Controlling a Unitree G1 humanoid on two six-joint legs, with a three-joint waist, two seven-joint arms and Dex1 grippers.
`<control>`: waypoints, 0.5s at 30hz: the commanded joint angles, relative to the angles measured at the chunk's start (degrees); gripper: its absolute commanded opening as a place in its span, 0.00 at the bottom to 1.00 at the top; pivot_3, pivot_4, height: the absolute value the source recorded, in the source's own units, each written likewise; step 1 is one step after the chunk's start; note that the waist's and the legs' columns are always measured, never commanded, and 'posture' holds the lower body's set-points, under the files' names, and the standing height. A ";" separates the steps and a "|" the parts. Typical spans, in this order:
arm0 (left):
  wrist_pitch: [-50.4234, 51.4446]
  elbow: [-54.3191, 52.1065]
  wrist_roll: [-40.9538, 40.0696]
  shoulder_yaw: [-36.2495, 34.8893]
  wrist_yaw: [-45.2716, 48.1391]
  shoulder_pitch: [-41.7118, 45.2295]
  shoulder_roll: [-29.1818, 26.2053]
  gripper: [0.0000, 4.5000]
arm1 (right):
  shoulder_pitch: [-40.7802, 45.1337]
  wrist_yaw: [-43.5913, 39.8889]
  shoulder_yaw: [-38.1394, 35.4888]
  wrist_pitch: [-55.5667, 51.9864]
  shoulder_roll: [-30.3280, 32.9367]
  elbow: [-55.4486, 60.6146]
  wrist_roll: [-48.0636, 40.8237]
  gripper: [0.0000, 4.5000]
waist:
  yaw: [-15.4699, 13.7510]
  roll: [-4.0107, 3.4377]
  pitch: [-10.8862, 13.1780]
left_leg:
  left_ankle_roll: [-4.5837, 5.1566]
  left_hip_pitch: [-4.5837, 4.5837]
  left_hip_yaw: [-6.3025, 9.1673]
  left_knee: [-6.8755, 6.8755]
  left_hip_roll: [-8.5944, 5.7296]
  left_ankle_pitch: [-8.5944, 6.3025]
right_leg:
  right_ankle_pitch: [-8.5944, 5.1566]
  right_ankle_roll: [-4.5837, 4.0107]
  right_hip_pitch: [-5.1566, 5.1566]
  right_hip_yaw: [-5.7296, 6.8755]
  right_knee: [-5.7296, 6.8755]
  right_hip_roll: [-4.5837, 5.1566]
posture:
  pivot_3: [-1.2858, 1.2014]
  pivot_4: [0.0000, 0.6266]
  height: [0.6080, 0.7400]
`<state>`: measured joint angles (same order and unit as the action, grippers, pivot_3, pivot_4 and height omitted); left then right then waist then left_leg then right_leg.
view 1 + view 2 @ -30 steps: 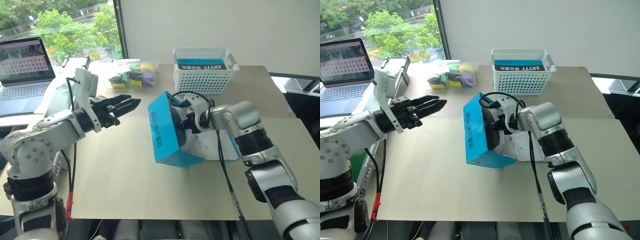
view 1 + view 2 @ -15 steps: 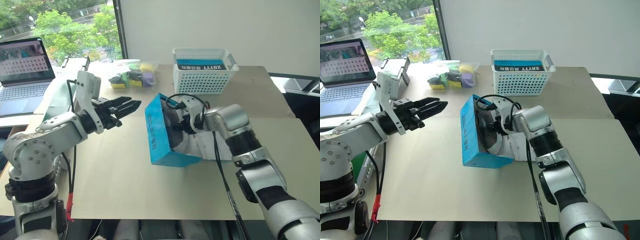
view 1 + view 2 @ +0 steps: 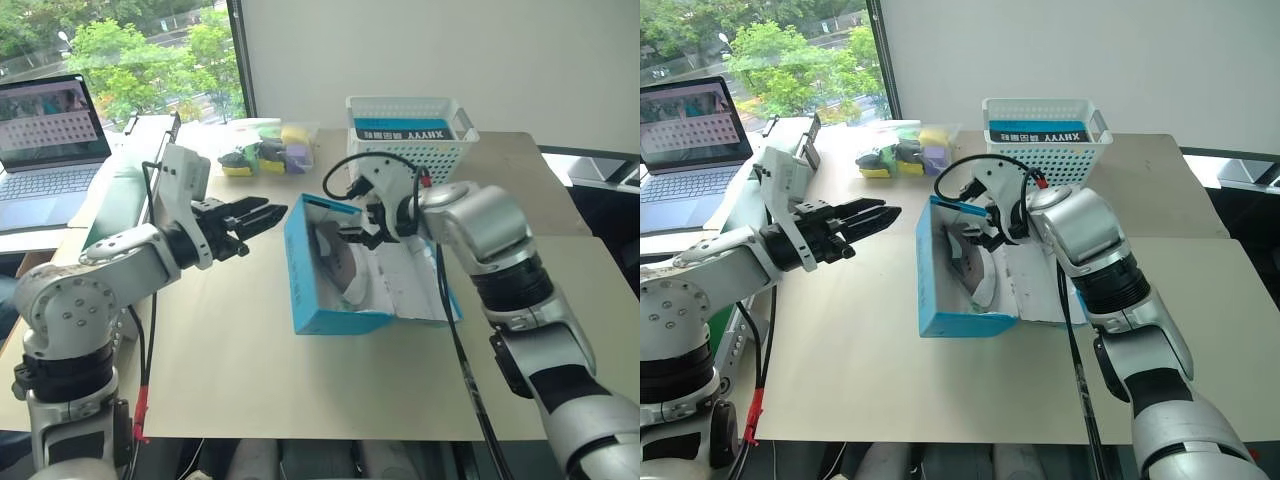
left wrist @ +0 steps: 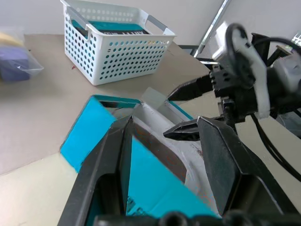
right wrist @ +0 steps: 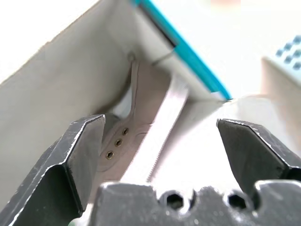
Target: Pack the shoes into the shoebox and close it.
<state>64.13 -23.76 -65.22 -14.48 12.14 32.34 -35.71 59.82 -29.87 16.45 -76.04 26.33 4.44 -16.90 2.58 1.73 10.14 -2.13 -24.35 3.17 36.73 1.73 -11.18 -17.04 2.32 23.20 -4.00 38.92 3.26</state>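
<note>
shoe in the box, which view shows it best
The right wrist view: the shoe lies close up between the open right tool fingers. The eye views show it small inside the shoebox; the left wrist view shows only part of it.

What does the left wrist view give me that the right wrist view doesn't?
Left wrist view alone: the white basket with another blue box in it, the table, and the open right gripper above the shoebox. Right wrist view alone: a close look at a shoe lying inside, eyelets and pale sole visible. Both: the shoebox's blue wall and white interior.
</note>
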 commanded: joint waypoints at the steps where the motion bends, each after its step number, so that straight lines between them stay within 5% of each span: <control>1: -1.52 0.24 1.03 -0.14 1.03 1.86 -0.70 0.51 | 1.82 -0.67 -3.37 -2.98 0.96 4.89 -1.76 1.00 | -0.03 0.00 0.00 | 0.00 0.00 0.00 0.00 -0.01 0.00 | 0.00 0.00 0.00 0.00 0.00 0.00 | 0.52 0.24 1.00; 7: -8.51 5.66 17.08 1.88 -3.27 3.38 -4.08 0.51 | 2.26 -5.05 -13.92 3.72 3.12 1.92 -5.92 1.00 | -0.26 0.00 0.00 | 0.00 -0.03 0.00 0.00 -0.02 0.00 | 0.00 0.00 0.00 0.01 -0.02 0.01 | 0.52 0.24 1.00; 12: -12.49 10.35 30.73 -1.52 -12.47 -0.44 -6.07 0.51 | 1.98 -11.33 -17.10 22.03 2.55 -2.48 -6.82 1.00 | 0.29 0.00 0.00 | 0.01 0.05 -0.06 -0.04 -0.01 -0.01 | 0.00 0.00 -0.01 -0.03 -0.07 0.00 | 0.52 0.24 1.00; 15: -11.78 6.90 32.14 -5.59 -14.30 -4.37 -5.13 0.73 | -0.15 -16.72 -14.91 28.30 2.08 -2.54 -7.44 1.00 | 0.54 0.00 0.00 | 0.02 0.04 -0.09 -0.08 0.04 -0.01 | 0.00 0.00 0.05 -0.06 -0.06 -0.02 | 0.52 0.24 1.00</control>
<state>53.17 -13.10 -34.99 -16.78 -0.58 28.65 -40.63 60.02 -43.31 1.11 -52.76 28.69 0.54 -23.37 3.12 1.73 10.14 -2.11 -24.34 3.09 36.64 1.77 -11.20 -17.04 2.32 23.26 -4.05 38.85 3.24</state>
